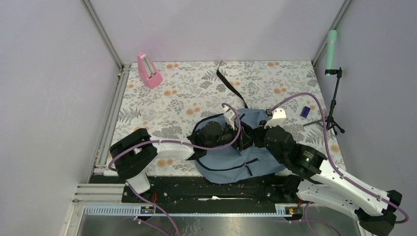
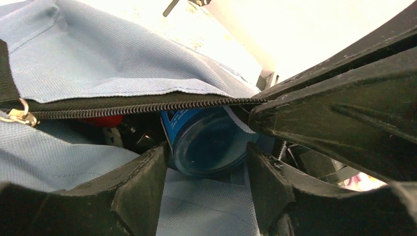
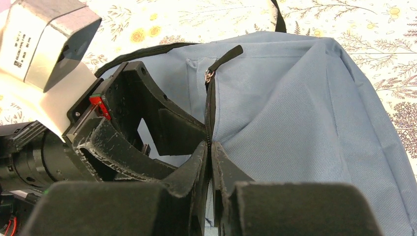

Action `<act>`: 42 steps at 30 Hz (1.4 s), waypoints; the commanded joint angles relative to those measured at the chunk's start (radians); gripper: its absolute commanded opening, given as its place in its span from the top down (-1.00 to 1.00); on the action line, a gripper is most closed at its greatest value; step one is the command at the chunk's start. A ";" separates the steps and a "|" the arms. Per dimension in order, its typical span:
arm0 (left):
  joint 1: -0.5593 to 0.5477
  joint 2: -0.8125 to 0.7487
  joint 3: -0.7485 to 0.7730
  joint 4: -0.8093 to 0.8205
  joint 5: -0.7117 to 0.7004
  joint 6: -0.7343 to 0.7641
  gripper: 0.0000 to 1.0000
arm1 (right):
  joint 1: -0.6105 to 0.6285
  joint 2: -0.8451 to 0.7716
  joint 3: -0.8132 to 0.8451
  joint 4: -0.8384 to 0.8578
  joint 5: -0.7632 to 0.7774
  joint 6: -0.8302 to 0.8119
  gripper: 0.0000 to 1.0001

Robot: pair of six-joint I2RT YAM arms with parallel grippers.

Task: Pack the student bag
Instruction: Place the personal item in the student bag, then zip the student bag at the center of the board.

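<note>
The student bag (image 1: 231, 164), grey-blue, lies at the near middle of the table with its zip opening held apart. My right gripper (image 3: 211, 147) is shut on the zipper edge (image 3: 211, 108) of the opening and holds it up; it shows from above as my right gripper (image 1: 259, 132). My left gripper (image 1: 240, 140) reaches into the opening. In the left wrist view a blue round container (image 2: 206, 132) lies inside the bag, its end between the tips of my left gripper (image 2: 207, 155), which are open. A red thing (image 2: 101, 120) lies deeper inside, mostly hidden.
A pink case (image 1: 149, 70) stands at the far left of the table. A small dark blue item (image 1: 305, 111) lies at the right. Beside it rises a black tripod (image 1: 336, 110) carrying a green handle (image 1: 332, 46). The bag's black strap (image 1: 230, 83) trails toward the back.
</note>
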 commanded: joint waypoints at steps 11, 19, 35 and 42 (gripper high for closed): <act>-0.007 -0.474 -0.129 -0.636 -0.402 0.026 -0.97 | 0.008 0.018 -0.049 0.117 -0.076 0.067 0.57; 0.108 -0.680 -0.156 -1.033 -0.503 -0.040 -0.98 | 0.007 -0.031 0.040 -0.017 -0.036 -0.008 -0.44; 0.320 -0.621 -0.017 -0.928 -0.122 0.255 -0.98 | -0.394 0.314 0.264 0.006 -0.427 -0.032 -0.51; 0.356 -0.312 0.251 -0.850 0.067 0.467 -0.98 | -0.441 0.511 0.337 0.044 -0.475 0.060 -0.34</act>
